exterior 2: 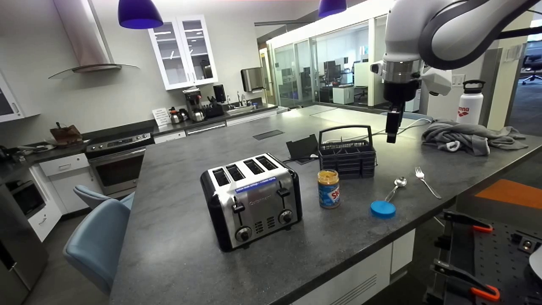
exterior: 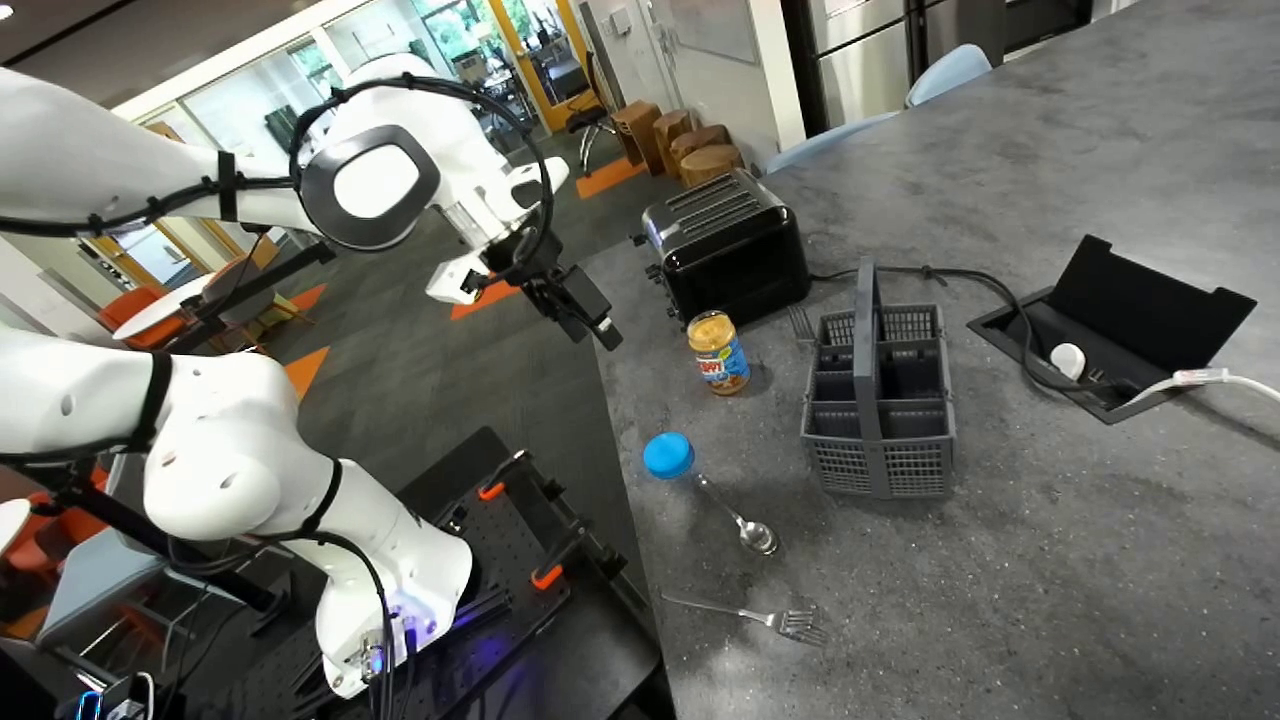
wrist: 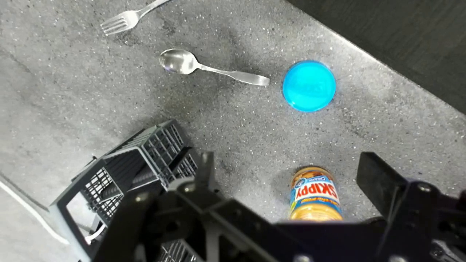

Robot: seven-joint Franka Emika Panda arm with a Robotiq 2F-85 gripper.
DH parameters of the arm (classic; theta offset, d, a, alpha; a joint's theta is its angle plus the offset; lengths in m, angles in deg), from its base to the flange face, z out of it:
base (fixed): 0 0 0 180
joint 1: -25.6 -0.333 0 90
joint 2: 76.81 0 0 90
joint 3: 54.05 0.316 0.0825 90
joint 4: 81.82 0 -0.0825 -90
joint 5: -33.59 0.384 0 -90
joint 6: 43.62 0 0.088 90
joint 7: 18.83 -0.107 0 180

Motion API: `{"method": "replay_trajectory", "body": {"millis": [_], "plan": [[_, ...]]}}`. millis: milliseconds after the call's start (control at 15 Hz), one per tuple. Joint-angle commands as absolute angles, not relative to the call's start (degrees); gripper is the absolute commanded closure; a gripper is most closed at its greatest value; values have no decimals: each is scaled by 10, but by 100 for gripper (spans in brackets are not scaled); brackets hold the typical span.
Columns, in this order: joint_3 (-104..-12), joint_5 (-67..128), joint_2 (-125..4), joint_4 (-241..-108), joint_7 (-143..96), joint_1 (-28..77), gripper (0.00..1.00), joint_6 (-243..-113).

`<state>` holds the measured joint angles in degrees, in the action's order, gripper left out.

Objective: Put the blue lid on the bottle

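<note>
Gripper [wrist: 285,165]: spread wide, its fingers [wrist: 380,182] well apart, with nothing held between them.
Arm [exterior 2: 403,38]: you have it high, wrist pointing down at the counter [exterior: 1000,560], fingertips above the level of the bottle [exterior 2: 329,194].
Blue lid [wrist: 309,86]: flat on the counter, near the bottle but not touching it; closed face up, it seems, though glare in the wrist view washes out its top.
Lid's feel: expect it light, stiff and rather slick, liable to skid if you touch one side first; take it across the middle by its side wall, with a mild squeeze.
Bottle: upright, mouth bare; probably steadier than the lid, but press square so you don't tip it.
Spoon [wrist: 182,62]: farther from the bottle than the lid.
Rack [exterior: 915,468]: near the bottle, its handle standing taller.
</note>
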<state>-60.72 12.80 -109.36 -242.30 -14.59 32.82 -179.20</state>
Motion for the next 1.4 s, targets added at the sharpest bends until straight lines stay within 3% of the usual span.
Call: {"method": "replay_trajectory", "body": {"millis": [0,1133,1333], "plan": [[-606,149,-1047,-2423,-167,348,0,-1826],[-609,191,-825,-2422,-166,351,0,-2037],[-608,190,-829,-2421,-156,348,0,-2013]]}}
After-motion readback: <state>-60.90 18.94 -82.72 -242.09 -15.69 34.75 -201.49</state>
